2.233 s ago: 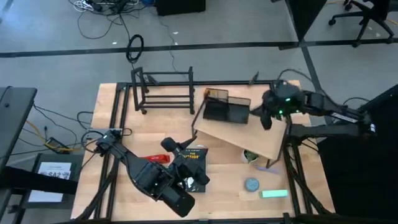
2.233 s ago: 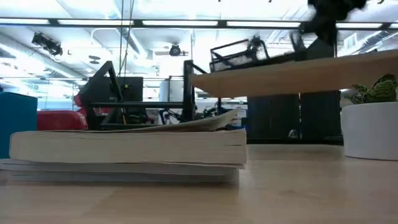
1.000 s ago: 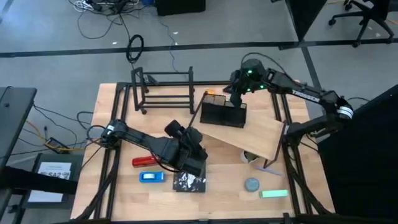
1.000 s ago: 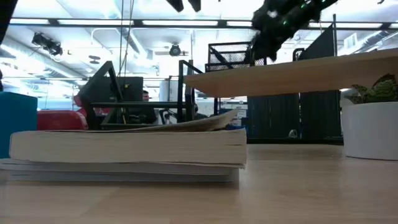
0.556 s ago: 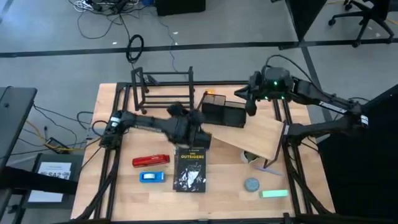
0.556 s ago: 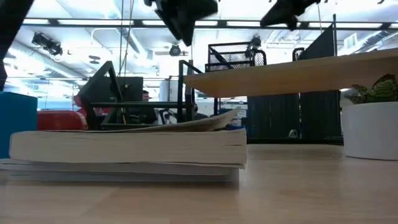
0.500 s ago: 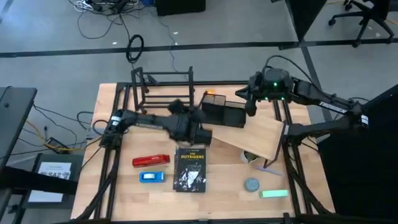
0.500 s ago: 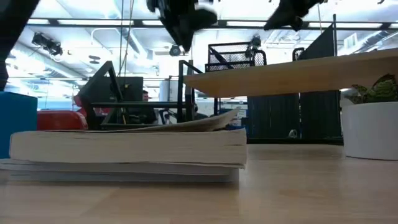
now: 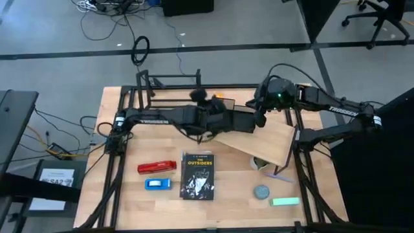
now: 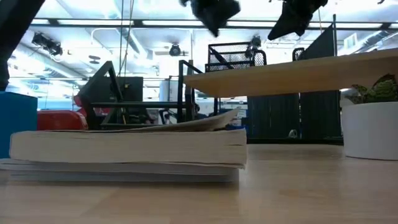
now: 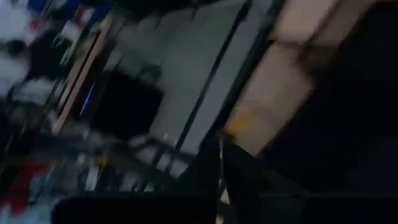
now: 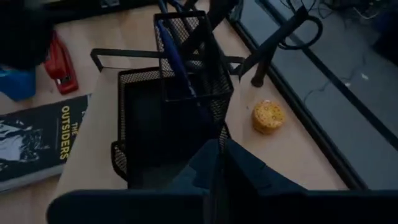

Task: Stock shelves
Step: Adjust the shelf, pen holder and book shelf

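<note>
— Where are the shelves?

— The wooden plank shelf (image 9: 265, 139) sits skewed toward the tabletop's right edge; the black tube rack (image 9: 169, 94) stands at the far edge, left of centre. The mesh organizer (image 12: 171, 112) rests on the plank's far-left corner.

— And the arms?

— Both hang over that organizer — the left gripper (image 9: 217, 118) reaching across from the left edge, the right gripper (image 9: 260, 115) at its right side, fingers pressed together. The left's fingers I can't tell.

— The book (image 9: 197, 175)?

— Flat near the front edge, beside the red stapler (image 9: 156, 167), probably waiting to be shelved.
</note>
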Action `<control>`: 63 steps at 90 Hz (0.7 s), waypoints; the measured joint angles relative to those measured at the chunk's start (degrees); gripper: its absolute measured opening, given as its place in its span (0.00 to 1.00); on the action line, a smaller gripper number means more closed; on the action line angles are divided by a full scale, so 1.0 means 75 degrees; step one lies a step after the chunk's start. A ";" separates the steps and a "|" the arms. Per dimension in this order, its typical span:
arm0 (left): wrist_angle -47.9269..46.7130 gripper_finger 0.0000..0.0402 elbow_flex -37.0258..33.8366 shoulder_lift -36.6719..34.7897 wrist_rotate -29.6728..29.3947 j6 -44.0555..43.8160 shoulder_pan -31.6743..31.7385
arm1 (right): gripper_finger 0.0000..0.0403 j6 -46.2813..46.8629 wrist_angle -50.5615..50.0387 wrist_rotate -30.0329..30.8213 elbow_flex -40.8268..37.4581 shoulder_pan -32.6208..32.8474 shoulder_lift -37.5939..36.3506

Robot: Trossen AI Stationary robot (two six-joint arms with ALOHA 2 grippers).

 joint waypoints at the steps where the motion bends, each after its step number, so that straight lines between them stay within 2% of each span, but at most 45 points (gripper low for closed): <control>1: 0.0043 0.00 0.0007 0.0002 -0.0012 0.0045 -0.0018 | 0.00 0.0000 -0.0002 0.0015 0.0000 0.0000 0.0001; 13: -0.0558 0.00 0.0325 -0.0045 -0.0741 0.0000 -0.0229 | 0.00 -0.0006 -0.0056 0.0090 -0.0003 -0.0005 0.0001; 18: -0.1307 0.00 0.0536 -0.0116 -0.1089 -0.0637 -0.0260 | 0.00 -0.0002 -0.0112 0.0088 -0.0003 -0.0005 0.0001; 22: -0.2108 0.00 0.0724 -0.0162 -0.0982 -0.1486 -0.0208 | 0.00 0.0024 -0.0148 0.0083 -0.0003 -0.0002 0.0001; 30: -0.3574 0.00 0.0950 -0.0207 0.0243 -0.3100 0.0385 | 0.00 0.0126 -0.0169 0.0056 -0.0003 -0.0002 -0.0002; 38: -0.3902 0.00 0.0794 -0.0181 0.1211 -0.3554 0.1076 | 0.00 0.0151 -0.0175 0.0047 -0.0003 0.0057 -0.0002; 51: -0.2484 0.00 0.0191 -0.0164 0.2926 -0.2911 0.1722 | 0.00 0.0382 -0.0157 0.0026 -0.0003 0.0292 -0.0011; 63: -0.0373 0.00 0.0007 -0.0158 0.4354 -0.1758 0.1758 | 0.00 0.0570 -0.0367 0.0053 -0.0003 0.0677 -0.0144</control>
